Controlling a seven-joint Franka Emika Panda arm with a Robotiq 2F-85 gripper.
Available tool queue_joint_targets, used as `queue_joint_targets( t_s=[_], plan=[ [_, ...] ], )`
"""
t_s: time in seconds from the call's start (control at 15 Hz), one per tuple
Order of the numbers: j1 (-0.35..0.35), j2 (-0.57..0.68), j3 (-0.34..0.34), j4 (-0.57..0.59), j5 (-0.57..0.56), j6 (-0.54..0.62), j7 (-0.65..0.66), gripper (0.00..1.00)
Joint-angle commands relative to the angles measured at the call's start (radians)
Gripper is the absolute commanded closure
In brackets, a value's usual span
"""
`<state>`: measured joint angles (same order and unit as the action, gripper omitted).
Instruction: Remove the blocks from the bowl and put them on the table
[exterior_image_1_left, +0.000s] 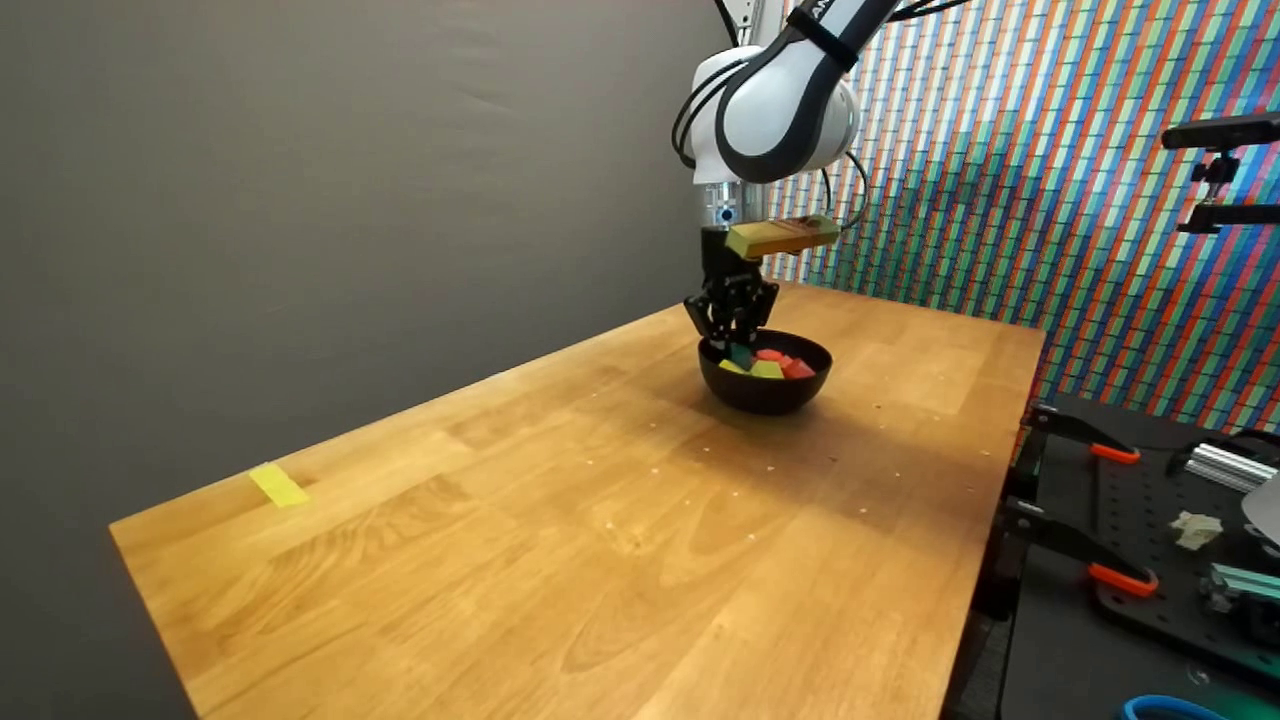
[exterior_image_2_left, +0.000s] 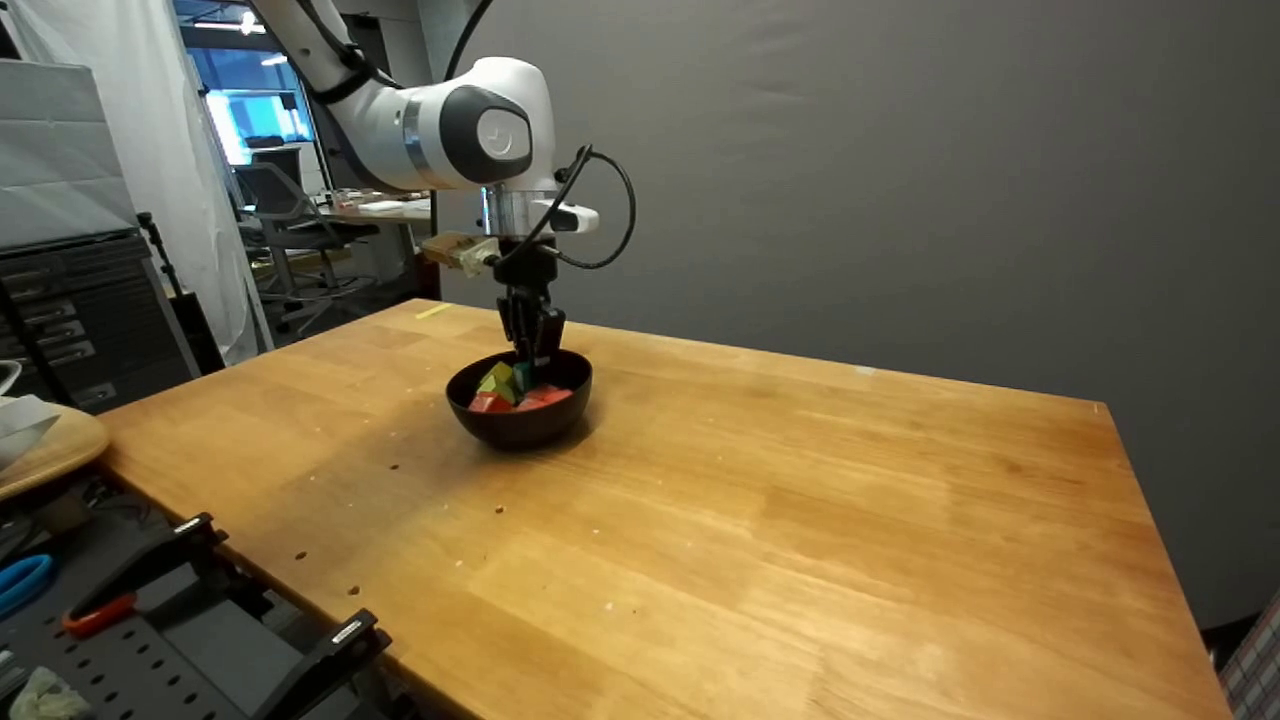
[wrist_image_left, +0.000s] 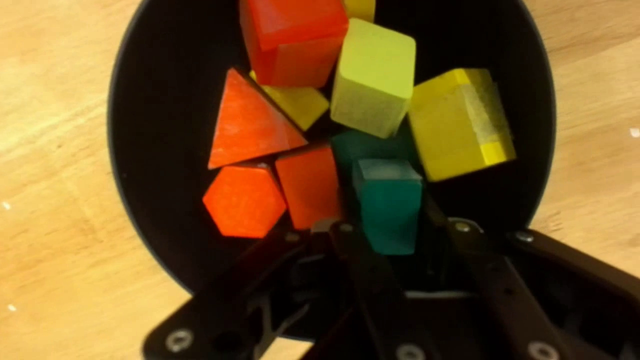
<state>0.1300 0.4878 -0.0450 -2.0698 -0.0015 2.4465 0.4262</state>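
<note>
In both exterior views the black bowl (exterior_image_1_left: 765, 396) (exterior_image_2_left: 520, 430) stands upright on the wooden table (exterior_image_1_left: 520, 570) (exterior_image_2_left: 760, 520). My gripper (exterior_image_1_left: 733, 345) (exterior_image_2_left: 538, 350) points down with its fingertips inside the bowl. From the wrist, the gripper (wrist_image_left: 392, 212) has a green block (wrist_image_left: 391, 212) between its fingers, which press close on both sides of it. Around it in the bowl lie a red cube (wrist_image_left: 300, 45), a red triangle (wrist_image_left: 252, 122), an orange hexagon (wrist_image_left: 245, 202), a red block (wrist_image_left: 310, 185), and yellow blocks (wrist_image_left: 375, 75), one partly covered. Something dark green sits behind the held block, mostly hidden.
A pale yellow strip (exterior_image_1_left: 279, 485) is stuck near the table's edge by the grey wall. Black clamps (exterior_image_1_left: 1085, 550) with orange tips grip the long edge beside a dark side bench. A wooden piece (exterior_image_1_left: 782, 236) juts out from the wrist above the gripper.
</note>
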Motion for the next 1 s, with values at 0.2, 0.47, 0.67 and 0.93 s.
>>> queue_joint_targets(
  t_s=[0.2, 0.47, 0.67, 0.93],
  plan=[
    [0.083, -0.101, -0.03, -0.004, -0.093, -0.14, 0.079, 0.88],
    [0.172, -0.177, -0.001, -0.039, -0.262, -0.145, 0.173, 0.88],
    [0.197, -0.179, 0.065, -0.036, -0.267, -0.094, 0.18, 0.88],
    [0.187, -0.103, 0.148, 0.018, -0.165, -0.063, 0.118, 0.88]
  ],
)
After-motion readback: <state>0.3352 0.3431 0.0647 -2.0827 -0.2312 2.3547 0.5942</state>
